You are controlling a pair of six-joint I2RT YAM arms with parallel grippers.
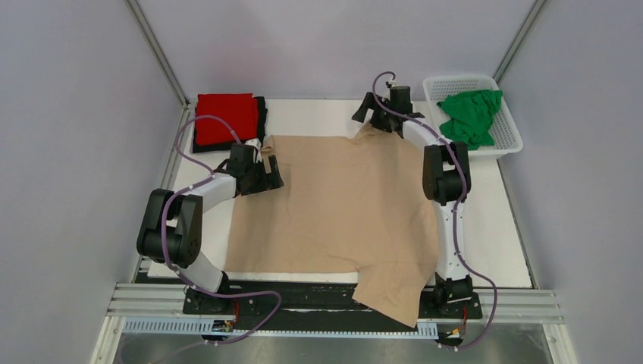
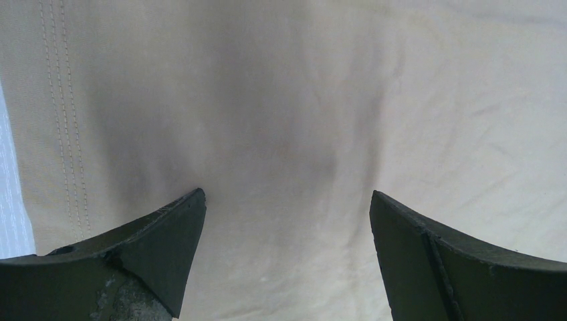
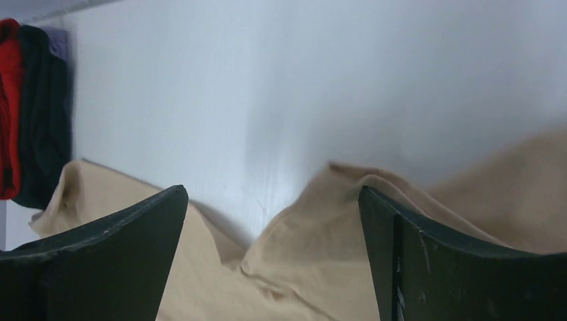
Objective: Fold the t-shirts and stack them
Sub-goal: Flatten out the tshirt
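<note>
A beige-tan t-shirt lies spread flat across the white table, with one corner hanging over the near edge. My left gripper hovers open over its far left corner; in the left wrist view the fingers straddle smooth beige cloth near a stitched hem, the gripper holding nothing. My right gripper stands open over the shirt's far edge, where a raised fold of beige cloth sits between its fingers. A folded red t-shirt rests on a folded black t-shirt at the far left corner.
A white lattice basket at the far right corner holds a crumpled bright green t-shirt. Grey walls with metal posts close in the table on three sides. The right wrist view shows the red and black stack at its left edge.
</note>
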